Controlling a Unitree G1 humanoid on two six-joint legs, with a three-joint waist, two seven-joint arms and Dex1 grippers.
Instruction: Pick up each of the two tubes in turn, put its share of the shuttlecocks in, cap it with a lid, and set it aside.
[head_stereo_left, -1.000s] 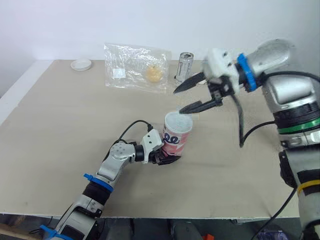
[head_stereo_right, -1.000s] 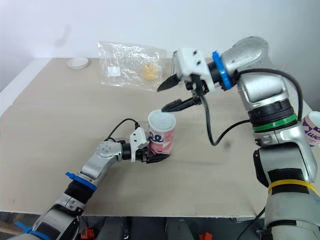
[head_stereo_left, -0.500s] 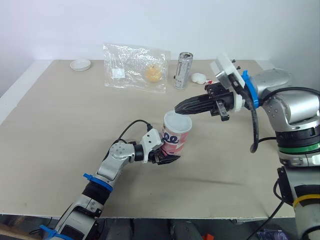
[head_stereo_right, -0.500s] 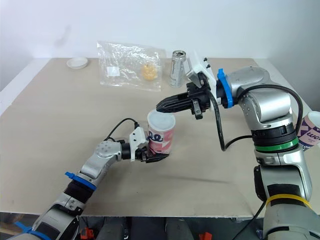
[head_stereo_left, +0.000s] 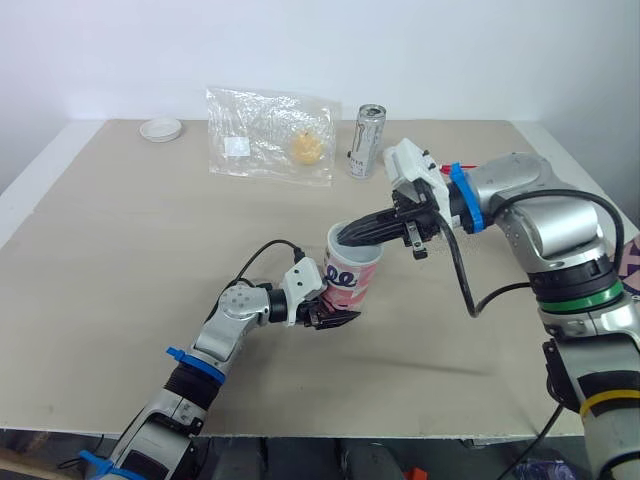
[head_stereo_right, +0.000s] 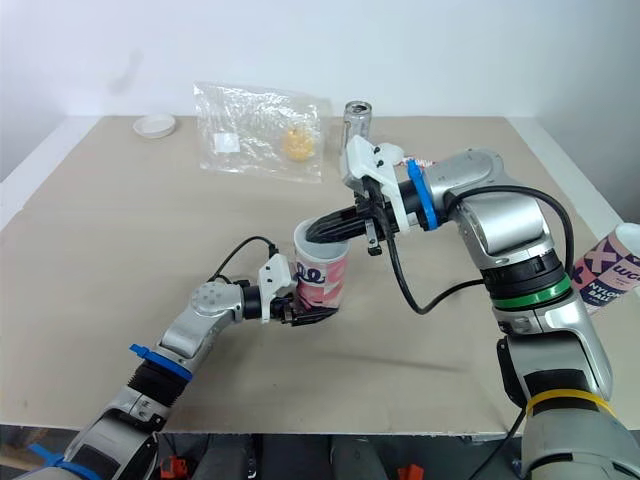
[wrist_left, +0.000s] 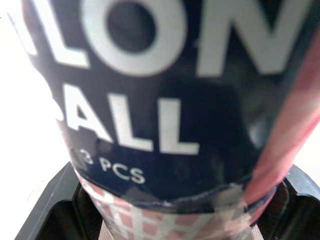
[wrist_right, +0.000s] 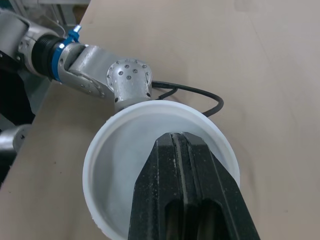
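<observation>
My right hand (head_stereo_right: 320, 232), fingers now together, has dropped onto the lid (wrist_right: 120, 150) to seat it; my left hand (head_stereo_left: 326, 314) clamps the tube (head_stereo_left: 352, 283).

Left arm (head_stereo_left: 215, 345): silver-grey links, blue band (head_stereo_left: 190, 362), round joint (head_stereo_left: 237, 300) dotted with screw holes, looped black cable (head_stereo_left: 262, 252), white wrist bracket (head_stereo_left: 302, 283). Right arm (head_stereo_left: 540, 215): silver shells, blue ring (head_stereo_left: 461, 193), green ring (head_stereo_left: 583, 297), yellow band (head_stereo_left: 612, 373) nearest, hanging cable (head_stereo_left: 470, 290), grainy black fingers (wrist_right: 185, 200).

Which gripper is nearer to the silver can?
Right. The right gripper rests on top of the tube, in front of the can; the left gripper holds its base, farther off.
</observation>
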